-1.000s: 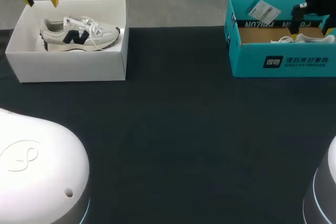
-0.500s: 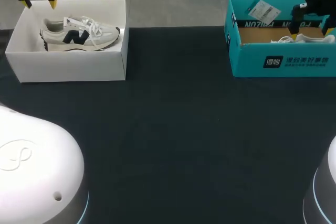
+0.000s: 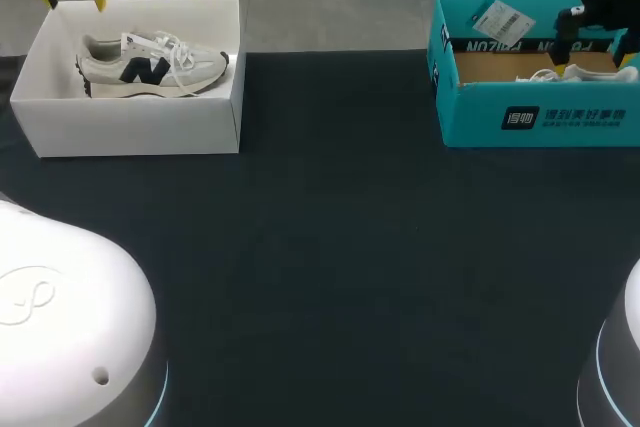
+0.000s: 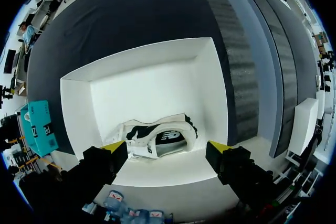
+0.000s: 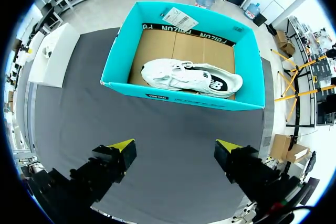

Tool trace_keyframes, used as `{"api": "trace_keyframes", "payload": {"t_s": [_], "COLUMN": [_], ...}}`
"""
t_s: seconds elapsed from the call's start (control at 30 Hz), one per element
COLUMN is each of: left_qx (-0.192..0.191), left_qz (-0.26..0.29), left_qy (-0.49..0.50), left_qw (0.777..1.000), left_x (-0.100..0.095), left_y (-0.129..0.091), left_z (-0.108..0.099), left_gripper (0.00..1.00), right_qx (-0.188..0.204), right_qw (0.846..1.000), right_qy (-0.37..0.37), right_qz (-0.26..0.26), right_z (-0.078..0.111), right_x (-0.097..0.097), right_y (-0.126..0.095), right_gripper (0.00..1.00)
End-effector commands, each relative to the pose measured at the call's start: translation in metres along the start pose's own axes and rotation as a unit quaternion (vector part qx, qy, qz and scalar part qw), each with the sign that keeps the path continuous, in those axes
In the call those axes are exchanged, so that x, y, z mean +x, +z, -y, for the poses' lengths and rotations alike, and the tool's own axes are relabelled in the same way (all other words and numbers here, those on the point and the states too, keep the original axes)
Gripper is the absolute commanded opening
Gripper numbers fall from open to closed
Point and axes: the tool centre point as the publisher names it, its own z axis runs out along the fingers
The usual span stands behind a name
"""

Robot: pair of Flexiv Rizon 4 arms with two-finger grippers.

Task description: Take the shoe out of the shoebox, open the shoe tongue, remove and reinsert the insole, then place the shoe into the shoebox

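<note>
Two empty, spread hands: L hand (image 4: 167, 148) over white-box shoe (image 4: 157, 136), R hand (image 5: 176, 150) over teal-box shoe (image 5: 191, 77).

Far left of the table, the white shoebox (image 3: 130, 127) sits open, lid off. Inside it is a cream-and-grey sneaker (image 3: 150, 65) with white laces, its dark side logo facing the near side and its toe pointing right. Over at the far right, the teal shoebox (image 3: 540, 117) is open too, showing its brown cardboard floor. A white shoe (image 5: 191, 77) lies inside along the near wall, toe to the left.
</note>
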Motion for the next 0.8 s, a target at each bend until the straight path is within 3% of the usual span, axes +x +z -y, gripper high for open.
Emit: {"api": "trace_keyframes", "payload": {"t_s": [0.03, 0.23, 0.6, 0.67, 0.7, 0.77, 0.8], "left_qx": [0.0, -0.002, 0.022, 0.02, 0.022, 0.024, 0.025], "left_qz": [-0.025, -0.058, -0.049, -0.053, -0.048, -0.047, -0.048], "left_qy": [-0.018, -0.046, -0.044, -0.047, -0.048, -0.047, -0.043], "left_qw": [1.0, 0.997, 0.998, 0.997, 0.997, 0.998, 0.998], "left_x": [0.001, 0.021, 0.043, 0.046, 0.047, 0.048, 0.048], "left_y": [0.02, 0.048, 0.086, 0.092, 0.094, 0.095, 0.096], "left_z": [-0.014, -0.036, -0.064, -0.067, -0.068, -0.068, -0.067], "left_gripper": [1.0, 1.0, 1.0, 0.91, 0.81, 0.49, 0.49], "right_qx": [-0.001, -0.001, -0.001, -0.001, -0.001, -0.001, -0.001], "right_qw": [1.0, 1.0, 1.0, 1.0, 1.0, 1.0, 1.0], "right_qy": [0.0, 0.0, 0.0, 0.0, 0.0, 0.0, 0.0], "right_qz": [0.0, 0.0, 0.0, 0.0, 0.0, 0.0, 0.0], "right_z": [0.001, 0.001, 0.001, 0.001, 0.001, 0.001, 0.001], "right_x": [0.0, 0.0, 0.0, 0.0, 0.0, 0.0, 0.0], "right_y": [0.001, 0.001, 0.001, 0.001, 0.001, 0.001, 0.001], "right_gripper": [1.0, 1.0, 1.0, 1.0, 1.0, 1.0, 1.0]}}
